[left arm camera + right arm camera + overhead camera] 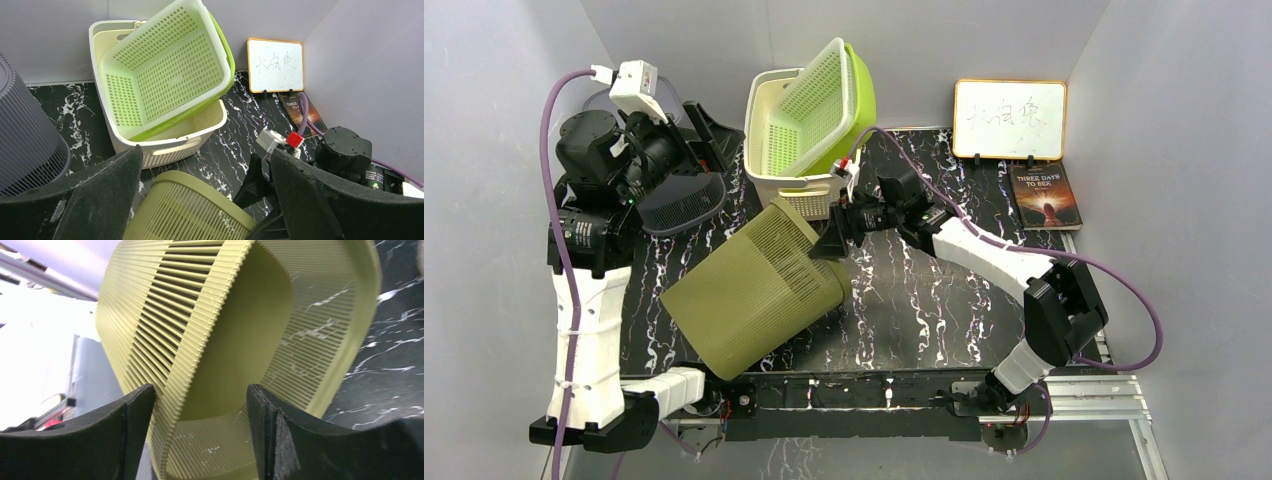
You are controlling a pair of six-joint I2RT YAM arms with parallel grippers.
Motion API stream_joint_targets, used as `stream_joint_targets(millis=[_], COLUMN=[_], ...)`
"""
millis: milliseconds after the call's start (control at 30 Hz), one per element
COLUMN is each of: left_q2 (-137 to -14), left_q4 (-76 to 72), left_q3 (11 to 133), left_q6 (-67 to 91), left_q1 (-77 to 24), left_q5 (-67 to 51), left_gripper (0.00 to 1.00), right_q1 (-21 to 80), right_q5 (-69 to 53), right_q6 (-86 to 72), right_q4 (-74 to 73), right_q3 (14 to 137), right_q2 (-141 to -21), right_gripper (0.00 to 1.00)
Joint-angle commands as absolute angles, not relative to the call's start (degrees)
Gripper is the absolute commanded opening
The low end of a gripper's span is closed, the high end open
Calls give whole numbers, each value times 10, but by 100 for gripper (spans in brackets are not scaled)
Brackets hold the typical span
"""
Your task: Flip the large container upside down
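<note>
Grey walls close in a black, white-veined marble tabletop point(924, 300). At the far left the left arm stands tall, with its left gripper point(205, 165) raised over the rear-left corner. Its fingers point(100, 195) are spread well apart with nothing between them. Just below that gripper a dark grey slatted bin point(682, 200) sits at the tabletop's left edge.

Right of it, toward the near edge, the large container point(754, 290), an olive-green ribbed bin, lies tipped on its side. Its closed base points near-left and its open mouth faces far-right.

Behind it, at the back wall, a cream basket point(769, 110) holds a pale green perforated basket point(824, 100) that leans tilted inside it.

The right gripper point(832, 240) reaches in from the right and meets the container at its mouth. In the right wrist view the fingers point(125, 430) straddle the ribbed rim. One is against the outer wall and the other is inside the opening, with a clear gap to the rim, so they are not clamped.

At the far right rear a whiteboard point(1010, 118) with handwriting leans on the wall, and a dark book point(1046, 195) lies flat just in front of it.
</note>
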State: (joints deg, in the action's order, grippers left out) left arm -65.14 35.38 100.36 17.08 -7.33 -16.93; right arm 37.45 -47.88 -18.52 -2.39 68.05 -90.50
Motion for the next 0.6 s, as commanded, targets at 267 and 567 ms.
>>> stream_joint_targets(millis=[267,567], left_q2=[-639,-637], left_q4=[340,344], left_q3=[1003,1027], left_q6=[172,177], left_q1=[-75,-75], left_q5=[-172,-173], left_gripper=[98,98], right_q1=[408,381], right_q5=[-602,-486], right_q6=[-299,-624], right_q4=[169,684], right_q3=[606,451], right_q2=[-891,-831], right_gripper=[0,0])
